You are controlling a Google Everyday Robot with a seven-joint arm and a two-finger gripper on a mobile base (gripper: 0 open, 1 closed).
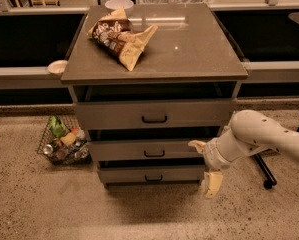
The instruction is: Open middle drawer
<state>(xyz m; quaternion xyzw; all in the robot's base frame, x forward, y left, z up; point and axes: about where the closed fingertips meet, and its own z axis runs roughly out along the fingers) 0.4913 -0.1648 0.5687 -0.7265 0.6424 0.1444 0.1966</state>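
Camera view: middle drawer [139, 150] is set between top drawer [114, 115] and bottom drawer [124, 174], handle unheld. Gripper [200, 168] is held at its right edge, fingers spread, nothing grasped. Bare floor [139, 214] is seen in front.

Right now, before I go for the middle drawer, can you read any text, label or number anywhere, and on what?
No text can be read.
Snack bag on the cabinet top: printed, but too blurred to read.
Middle drawer: no label, only a black handle.
Basket on the floor: contents too small to read.
End effector, at the right end of the middle drawer: no markings visible.
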